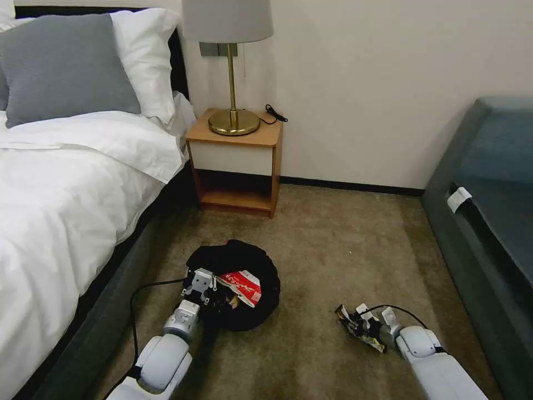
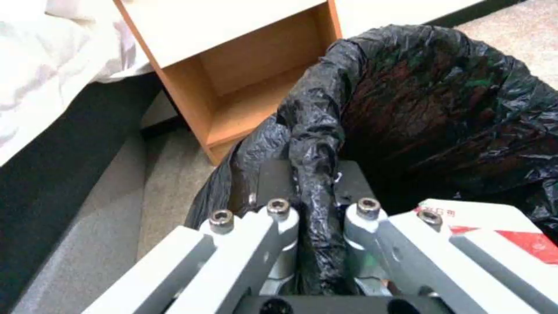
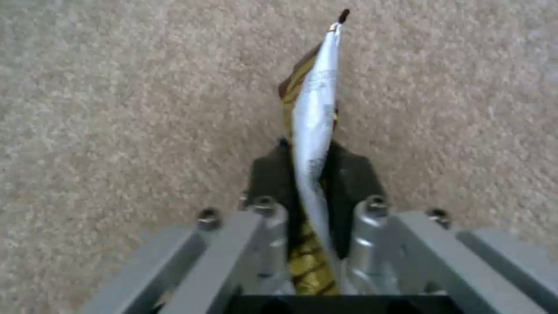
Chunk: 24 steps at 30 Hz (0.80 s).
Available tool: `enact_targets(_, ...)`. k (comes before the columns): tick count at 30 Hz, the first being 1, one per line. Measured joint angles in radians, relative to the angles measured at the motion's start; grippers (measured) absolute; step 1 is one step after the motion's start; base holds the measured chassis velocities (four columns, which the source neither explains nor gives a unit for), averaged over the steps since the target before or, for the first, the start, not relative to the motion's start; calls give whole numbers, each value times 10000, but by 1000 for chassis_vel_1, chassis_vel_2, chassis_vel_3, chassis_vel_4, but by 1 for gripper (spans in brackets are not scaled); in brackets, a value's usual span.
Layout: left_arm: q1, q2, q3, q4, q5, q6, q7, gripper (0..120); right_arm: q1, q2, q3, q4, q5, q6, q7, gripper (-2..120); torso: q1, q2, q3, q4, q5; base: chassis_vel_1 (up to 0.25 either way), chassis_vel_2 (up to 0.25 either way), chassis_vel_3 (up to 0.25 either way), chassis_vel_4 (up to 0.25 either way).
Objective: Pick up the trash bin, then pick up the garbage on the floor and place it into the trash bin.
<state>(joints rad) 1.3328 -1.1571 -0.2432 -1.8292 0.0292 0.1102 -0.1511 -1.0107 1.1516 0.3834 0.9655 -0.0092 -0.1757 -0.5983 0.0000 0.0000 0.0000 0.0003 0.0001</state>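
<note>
**Wrapper held to the right of the bin, with open carpet between**

On the tan carpet (image 1: 333,244) of a bedroom, between a white-sheeted bed (image 1: 61,189) and a dark sofa (image 1: 488,194), the robot worked low to the floor in front of a wooden nightstand (image 1: 236,161) carrying a brass lamp (image 1: 230,66). Its left hand (image 1: 199,286) was clamped on the left rim of the bin (image 1: 236,258); the left wrist view showed a fold of the black liner (image 2: 430,100) pinched between the two fingers. A red-and-white packet (image 1: 242,286) already lay inside the bin, just beside that hand.

The right hand (image 1: 363,322) was closed on a dark, silvery bar wrapper (image 1: 361,329), which it held close over the carpet. In the right wrist view the wrapper (image 3: 314,122) stood edge-on between the fingers, its long axis running straight out ahead of the hand.

The bin lay to the left of the right hand and slightly farther from the robot, well apart from it, with nothing on the carpet between them. By that layout, the right arm would have to carry the wrapper leftward and up over the liner's rim, clear of the left hand on the left edge.
</note>
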Motion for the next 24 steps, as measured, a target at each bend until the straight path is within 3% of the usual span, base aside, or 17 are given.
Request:
enact_targets(4,31,10,1,-57,0,-1,20,4,-43,-26,70,26,-25,7,55,0,0,0,0,-4,-3,0,0,0,0)
enact_targets(18,225,99,-60,-340,5,8,28,4,-168,107,563,169,-176,369,103,0,0,-1,1,-6,-2,0,0,0,0)
enact_targets(24,228,87,-26,-358,73,5,39,4,-209,-32,951,877,371,880,99,0,0,0,0,-4,-1,0,0,0,0)
